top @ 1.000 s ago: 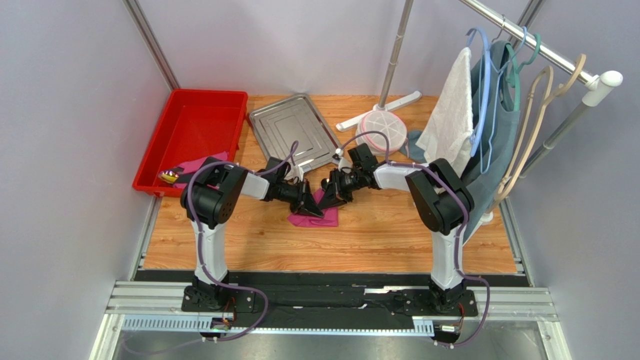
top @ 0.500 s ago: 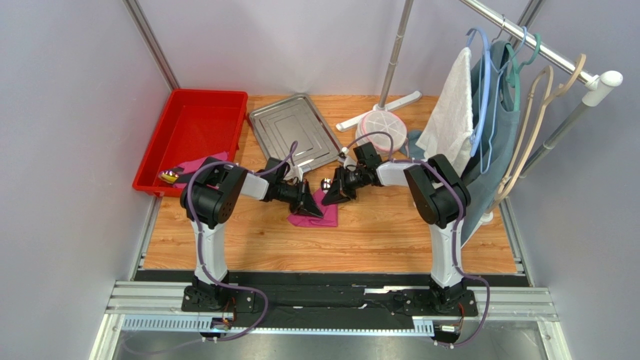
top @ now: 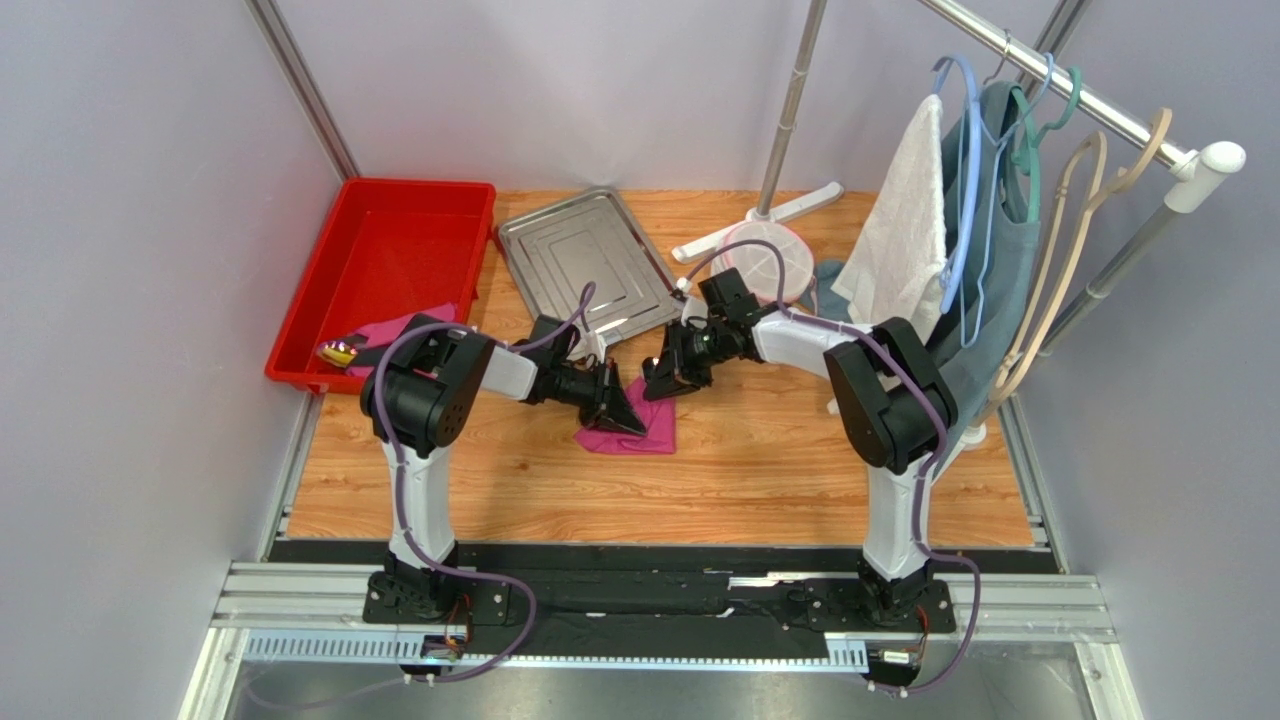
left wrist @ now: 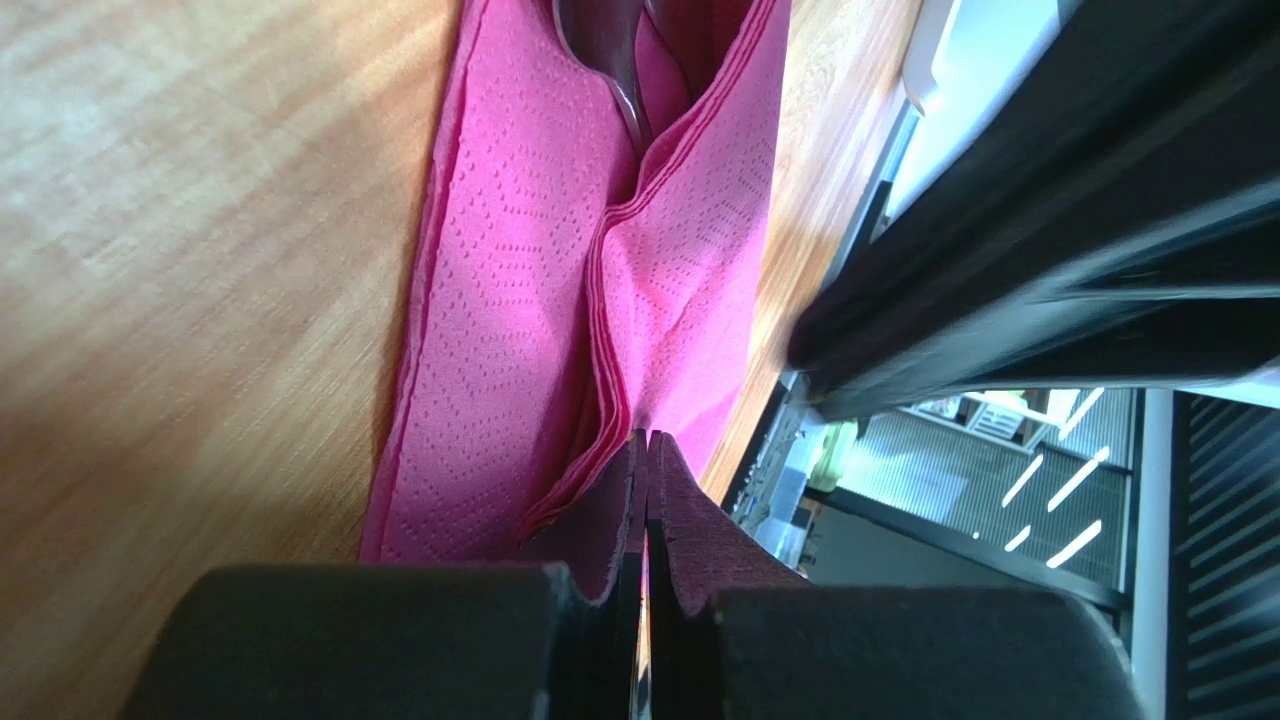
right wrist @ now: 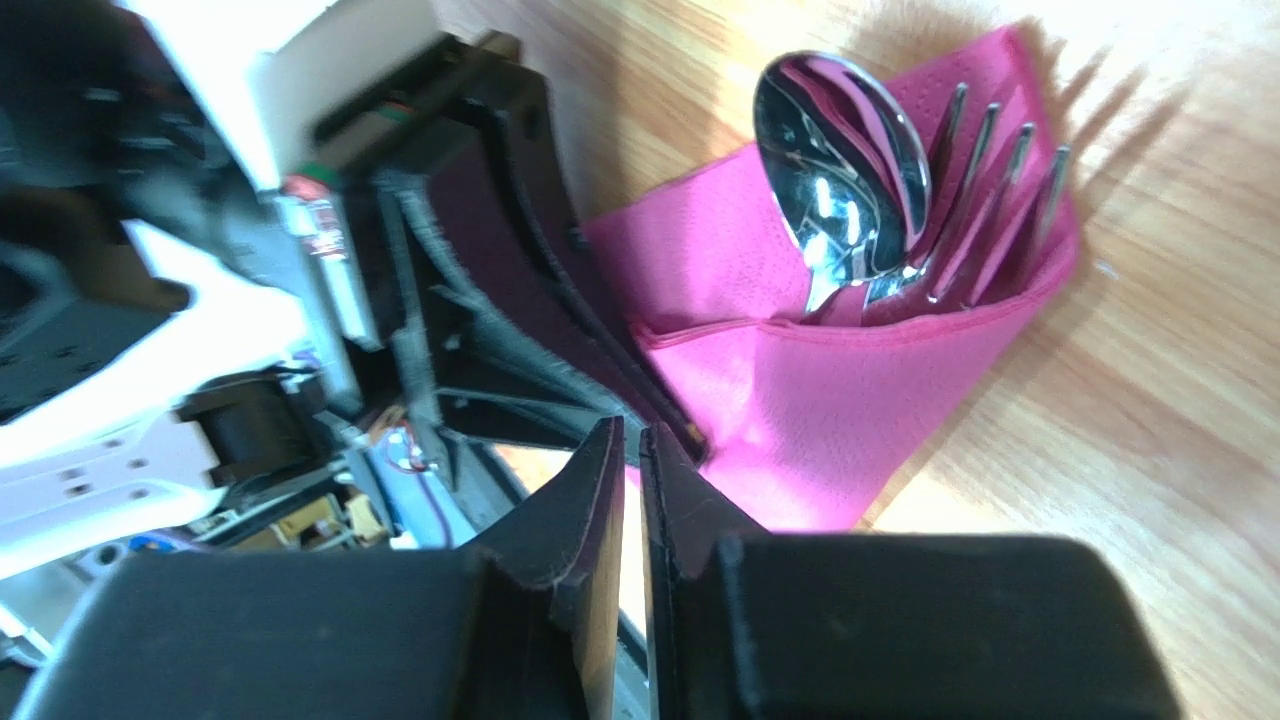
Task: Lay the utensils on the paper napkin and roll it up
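Since 1 second ago, right hand (right wrist: 631, 435) drawn slightly back from the paper napkin (right wrist: 842, 405), forearm swung outward; fingers nearly together, gripping nothing. Unmoved, left hand (left wrist: 646, 450) clamped on the napkin's folded edge. Embossed magenta paper flat on the wood-grain surface (top: 751, 465), wrapped over the utensils (right wrist: 834, 165): 1 glossy spoon bowl, 4 slim fork tines.

The paper napkin (top: 643, 435) lies folded near the middle of the desk (top: 781, 450). The left arm's jaws are down on the napkin's left part, and the right arm's jaws hang by its far right corner. A steel tray (top: 579, 263) and a red bin (top: 398, 255) sit toward the far left corner.
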Robot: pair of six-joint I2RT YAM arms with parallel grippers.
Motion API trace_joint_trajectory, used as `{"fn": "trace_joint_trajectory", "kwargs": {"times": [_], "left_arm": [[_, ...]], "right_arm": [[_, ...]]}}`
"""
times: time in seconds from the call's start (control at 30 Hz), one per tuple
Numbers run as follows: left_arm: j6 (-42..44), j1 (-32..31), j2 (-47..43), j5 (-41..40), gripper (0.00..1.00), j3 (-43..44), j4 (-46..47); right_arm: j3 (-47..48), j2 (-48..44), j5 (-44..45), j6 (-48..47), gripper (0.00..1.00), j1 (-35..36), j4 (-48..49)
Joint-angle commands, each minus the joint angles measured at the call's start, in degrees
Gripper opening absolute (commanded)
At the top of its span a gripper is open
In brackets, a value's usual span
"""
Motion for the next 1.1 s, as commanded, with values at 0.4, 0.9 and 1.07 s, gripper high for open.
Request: {"fn": "trace_joint_trajectory", "kwargs": {"times": [0.4,0.9,1.07], "left_arm": [[3.6,0.2,-5.0,-5.4,0.19,-1.7,-3.5],[16.3,13.3,-21.7,-13.6,0.72,-4.6,-30.8],[13.7,12.5,-17.2,-14.5,0.72,-5.8,-28.7]], "right_arm": [[4.0,7.6,11.6,-7.3,0.04,1.9,-6.5],[2.6,7.6,15.3,-11.2,0.01,3.8,-5.7],[3.0,7.4,15.8,-11.4,0.0,4.1,-6.2]]}}
